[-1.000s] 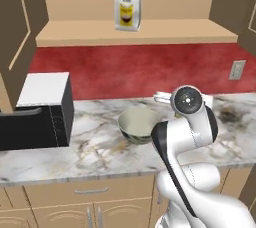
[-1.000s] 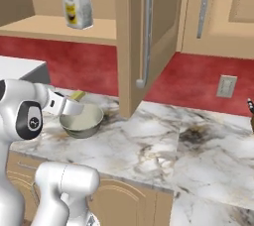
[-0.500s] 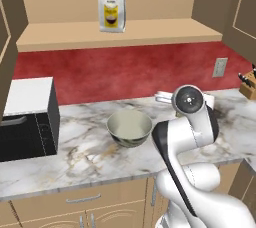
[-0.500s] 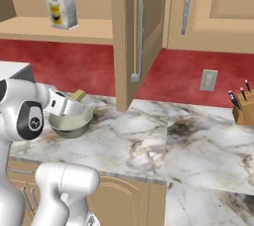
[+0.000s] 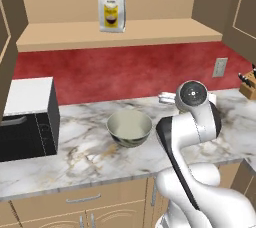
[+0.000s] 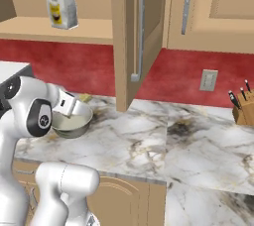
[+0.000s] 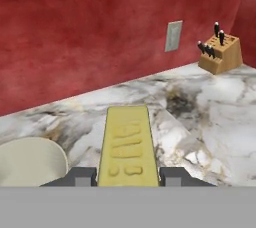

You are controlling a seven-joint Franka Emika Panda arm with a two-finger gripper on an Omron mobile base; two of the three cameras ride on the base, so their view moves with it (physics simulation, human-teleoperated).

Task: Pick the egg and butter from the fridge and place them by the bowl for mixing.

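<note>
The butter (image 7: 126, 147), a pale-yellow stick, lies lengthwise between my fingers (image 7: 80, 176), and my gripper (image 7: 126, 176) is shut on it. It hangs above the marble counter (image 7: 200, 122), just right of the bowl (image 7: 30, 162). From the left base view, the cream-grey bowl (image 5: 129, 127) stands on the counter with my gripper (image 5: 167, 97) a little behind and to its right. In the right base view the butter's tip (image 6: 85, 98) pokes out over the bowl's (image 6: 74, 123) far rim. The egg and the fridge are out of view.
A black and white microwave (image 5: 25, 122) sits left of the bowl. A flour bag (image 5: 111, 6) stands on the shelf above. A knife block (image 7: 220, 54) and a wall outlet (image 7: 173, 36) are to the right. An open tan cabinet door (image 6: 134, 36) hangs over the counter.
The whole picture slid left in both base views as the base moved, bringing the knife block into view. The arm's pose has shifted a little, but its grip on the butter looks the same.
</note>
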